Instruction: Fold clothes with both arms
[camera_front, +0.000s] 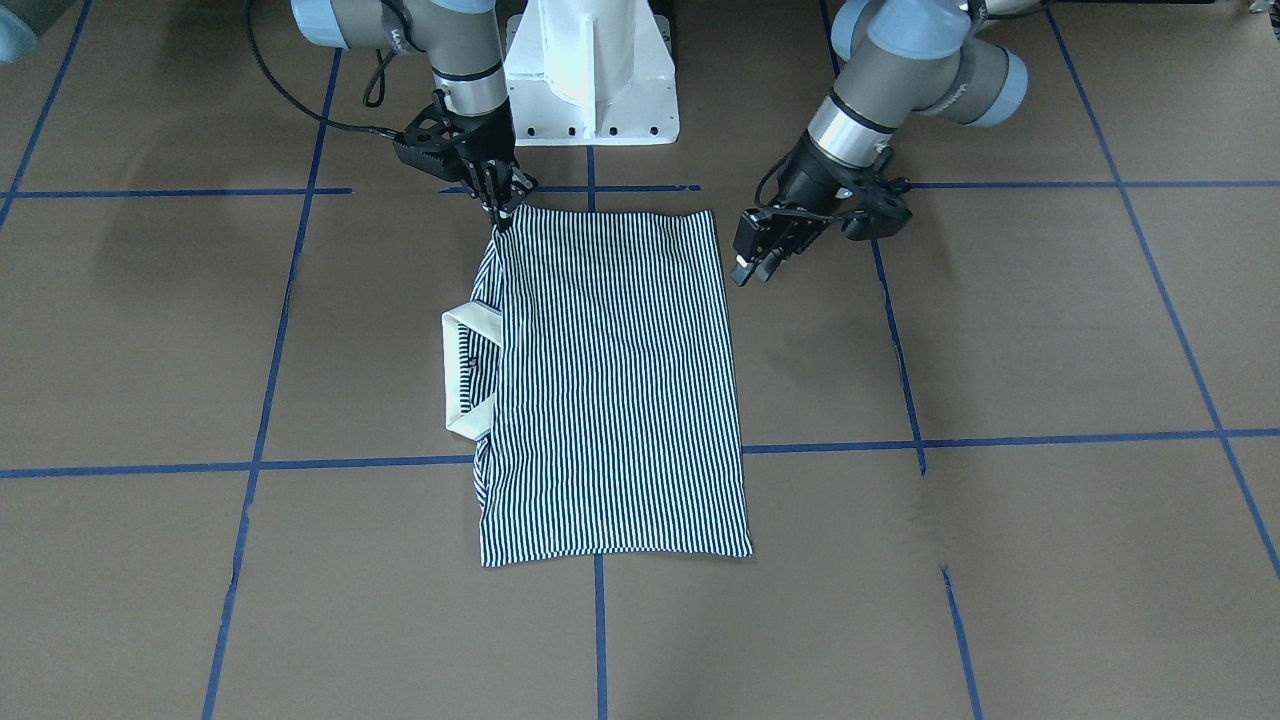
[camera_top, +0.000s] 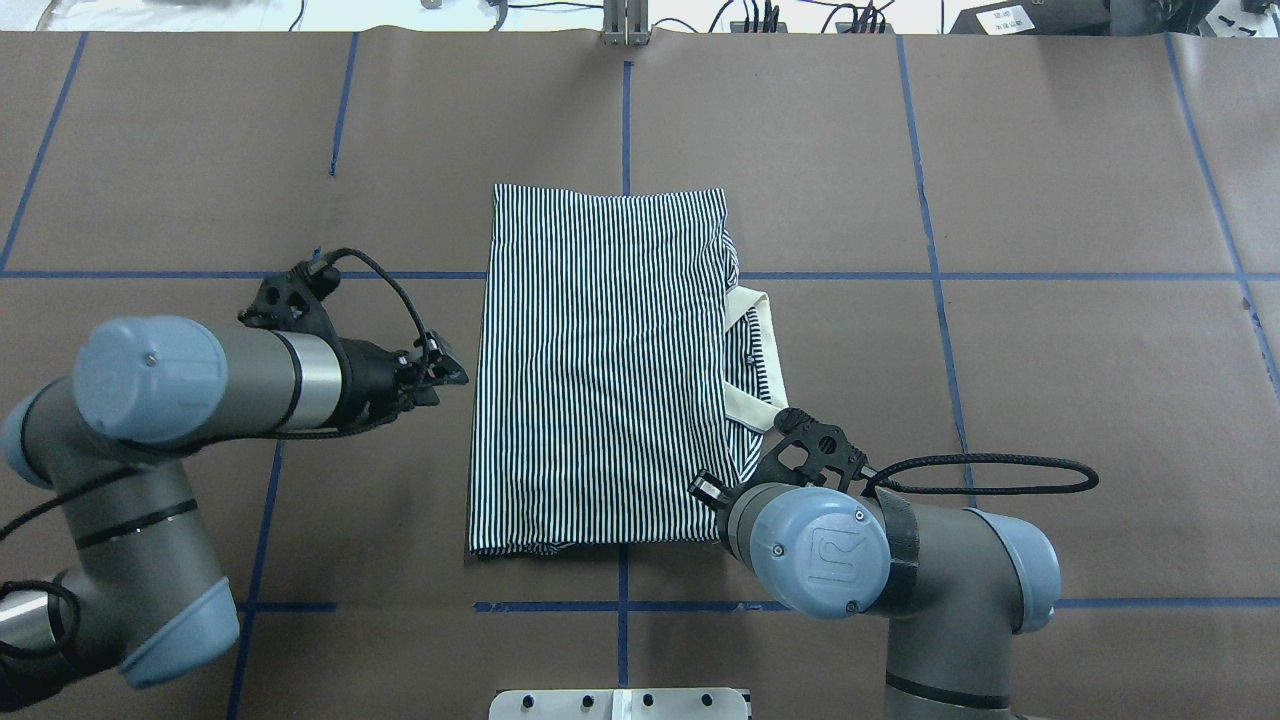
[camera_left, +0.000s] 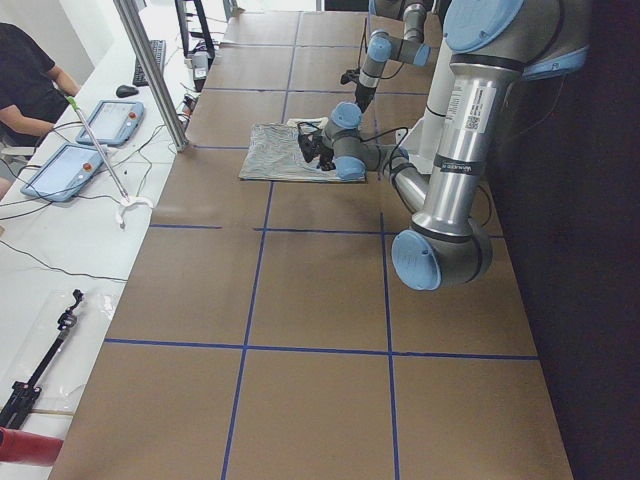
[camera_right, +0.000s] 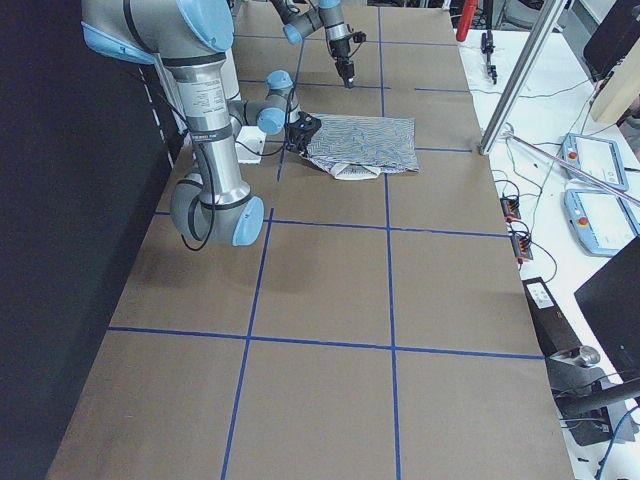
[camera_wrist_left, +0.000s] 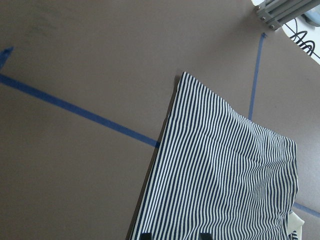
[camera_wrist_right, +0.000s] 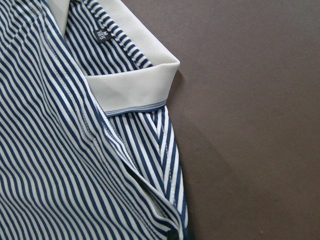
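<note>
The striped polo shirt (camera_front: 620, 380) lies folded into a long rectangle on the brown table (camera_front: 1000, 350). Its cream collar (camera_front: 465, 330) sticks out on my right arm's side. It also shows in the overhead view (camera_top: 600, 370). My right gripper (camera_front: 503, 213) is pinched shut on the shirt's corner nearest the robot, on the collar side. In the overhead view the wrist hides it. The right wrist view shows the collar (camera_wrist_right: 135, 87) close up. My left gripper (camera_front: 748, 268) is open and empty, just off the shirt's opposite long edge (camera_top: 452, 375).
The white pedestal base (camera_front: 590, 70) stands at the robot's side of the table. Blue tape lines (camera_front: 1000, 440) grid the brown surface. A metal post (camera_left: 150, 70), tablets (camera_left: 105, 120) and a seated person (camera_left: 25, 80) are beyond the table's far side.
</note>
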